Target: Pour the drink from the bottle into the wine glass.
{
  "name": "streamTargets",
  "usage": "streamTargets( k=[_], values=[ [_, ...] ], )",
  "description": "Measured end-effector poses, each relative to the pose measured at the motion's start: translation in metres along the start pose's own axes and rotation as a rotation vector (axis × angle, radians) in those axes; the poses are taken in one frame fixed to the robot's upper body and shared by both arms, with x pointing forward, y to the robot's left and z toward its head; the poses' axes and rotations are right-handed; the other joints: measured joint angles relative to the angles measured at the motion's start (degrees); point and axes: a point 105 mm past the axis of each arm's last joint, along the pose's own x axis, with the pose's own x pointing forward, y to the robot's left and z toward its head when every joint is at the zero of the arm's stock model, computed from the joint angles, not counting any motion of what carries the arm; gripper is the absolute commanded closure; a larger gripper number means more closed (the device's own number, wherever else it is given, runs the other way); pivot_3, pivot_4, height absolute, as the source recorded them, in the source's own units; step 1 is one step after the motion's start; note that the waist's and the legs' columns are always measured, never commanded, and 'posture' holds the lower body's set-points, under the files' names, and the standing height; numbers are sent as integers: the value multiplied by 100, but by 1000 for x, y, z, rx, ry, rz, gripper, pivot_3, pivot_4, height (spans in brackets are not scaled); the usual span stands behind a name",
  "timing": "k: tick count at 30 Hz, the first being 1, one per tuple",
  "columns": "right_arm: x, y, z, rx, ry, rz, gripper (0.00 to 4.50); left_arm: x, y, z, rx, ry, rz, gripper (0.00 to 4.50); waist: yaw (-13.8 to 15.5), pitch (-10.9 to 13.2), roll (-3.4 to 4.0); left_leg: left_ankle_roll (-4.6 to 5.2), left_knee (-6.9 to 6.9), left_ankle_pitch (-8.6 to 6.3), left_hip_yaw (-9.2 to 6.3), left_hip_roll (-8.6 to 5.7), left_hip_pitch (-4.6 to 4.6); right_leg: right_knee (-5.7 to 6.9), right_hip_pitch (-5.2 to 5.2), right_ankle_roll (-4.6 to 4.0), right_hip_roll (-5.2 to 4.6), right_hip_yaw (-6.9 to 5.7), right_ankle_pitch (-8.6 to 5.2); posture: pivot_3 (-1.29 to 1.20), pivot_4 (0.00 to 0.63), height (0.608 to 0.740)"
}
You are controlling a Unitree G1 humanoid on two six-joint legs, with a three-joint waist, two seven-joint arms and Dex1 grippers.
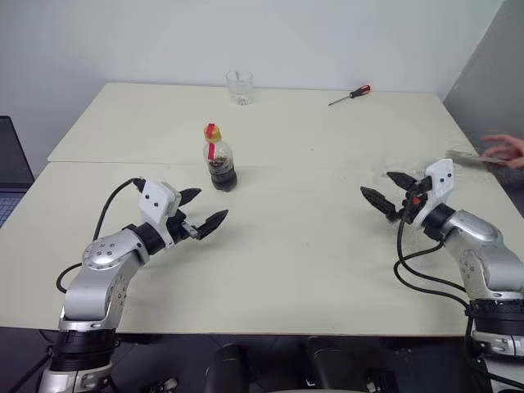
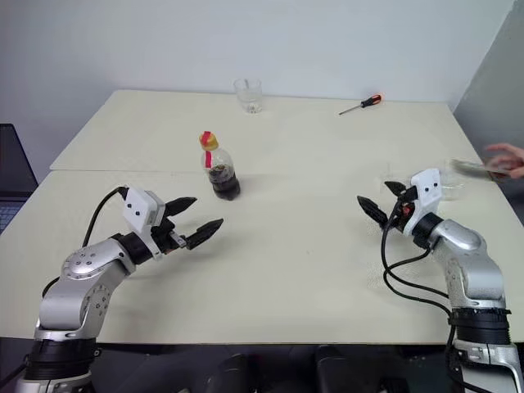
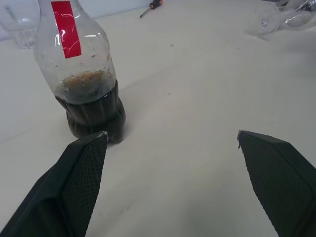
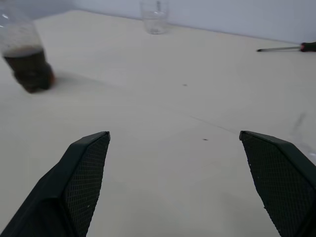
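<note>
Both our claws spread wide and empty, left gripper (image 1: 199, 211) near the bottle (image 1: 218, 157), right gripper (image 1: 386, 191) well apart, squat clear bottle, red label strip, the drink (image 3: 94, 111) dark brown, foamy.

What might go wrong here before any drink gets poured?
The left fingers stand open close to the small bottle; a nudge might tip it. A person's hand at the right edge of the table holds a flat greyish object near the right gripper; a reach might strike it. The yellow cap looks on, so nothing would pour.
</note>
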Motion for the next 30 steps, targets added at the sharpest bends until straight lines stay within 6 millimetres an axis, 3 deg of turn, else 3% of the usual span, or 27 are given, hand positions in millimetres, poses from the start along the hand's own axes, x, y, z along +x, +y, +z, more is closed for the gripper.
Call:
streamTargets(
  k=[8,10,15,21,30],
  values=[
    [-3,30,8,4,57,184,0,4,16,3,-8,-23,94,12,19,-1,-1,1,3,0,-4,-3,1,1,3,2,0,-4,-1,0,150,740],
    [4,52,6,-2,74,269,0,16,23,2,3,-62,195,12,23,-1,-1,1,3,0,-4,-4,1,0,3,2,0,-1,-1,0,150,740],
    [19,104,6,-7,72,459,0,43,16,-6,-1,-97,264,12,29,0,-4,0,6,0,-5,-4,-9,-1,-1,-14,1,-2,9,0,150,740],
    [24,119,6,-2,63,497,0,56,19,-5,-20,-125,312,12,80,0,-6,1,10,1,-3,-4,-11,1,1,-11,0,-14,8,0,150,740],
    [24,124,10,-14,50,495,0,68,32,-2,-66,-138,334,12,106,0,-6,0,10,1,-3,-4,-15,0,0,-11,2,-19,8,0,150,740]
  ],
)
